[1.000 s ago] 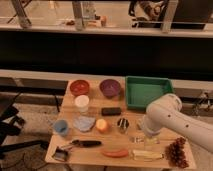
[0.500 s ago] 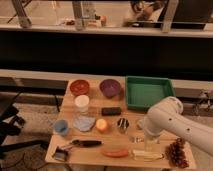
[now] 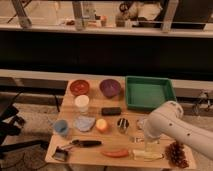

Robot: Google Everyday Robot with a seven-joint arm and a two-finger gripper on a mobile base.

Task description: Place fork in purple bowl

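Not much progress to report on this one. The fork (image 3: 139,140) is lying flat on the bench (image 3: 68,114), toward the front right corner. It sits just behind the pale yellow oblong thing (image 3: 147,155) and to the right of the small metal cup (image 3: 122,125). The purple bowl (image 3: 110,88) is way over at the back edge, between the red bowl (image 3: 79,87) and the green tray (image 3: 149,93). As far as I can see there's nothing in it.

So I'd call this the reach-and-grab stage, and the lift, the carry to the back and the drop into the bowl are all left to do.

The gripper (image 3: 150,144) is still a little way above the bench at the end of the white arm (image 3: 167,124), over the fork, close to the front edge. Honestly I can't tell how wide it's set or whether it has hold of the fork, because the arm covers most of it. The fork looks like it's flat on the wood, so it isn't picked up.

Compared with the earlier frames, the arm has dipped a little lower and crept a bit toward the front edge. That's about it. Nothing on the bench has shifted: the fork, both bowls, the tray and the black-handled tool (image 3: 86,143) are all in the same spots.
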